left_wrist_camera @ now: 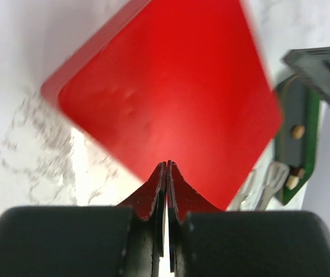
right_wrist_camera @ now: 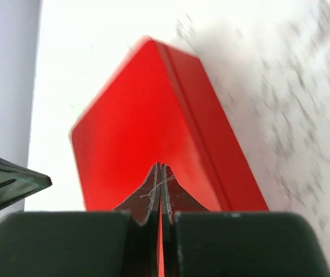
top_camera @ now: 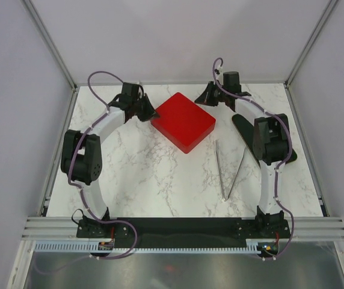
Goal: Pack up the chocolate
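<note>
Bright, even light pours down from above onto the table (top_camera: 160, 174), shadows soft and faint. Wrist views smear: the red box (left_wrist_camera: 171, 98) is blurred along its edges, and the left gripper (left_wrist_camera: 167, 168) looms dark and soft up close.

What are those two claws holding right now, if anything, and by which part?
Nothing, as far as shows: the left claw and the right claw are both shut and empty, tips close by the red box.

Red box (top_camera: 183, 122), lid shut, sits corner-on at 12 o'clock on the marble bench (top_camera: 148, 174). Metal tongs (top_camera: 219, 168) lie at 4 o'clock, apart from it. Dark tray (top_camera: 242, 127) at 3 o'clock
</note>
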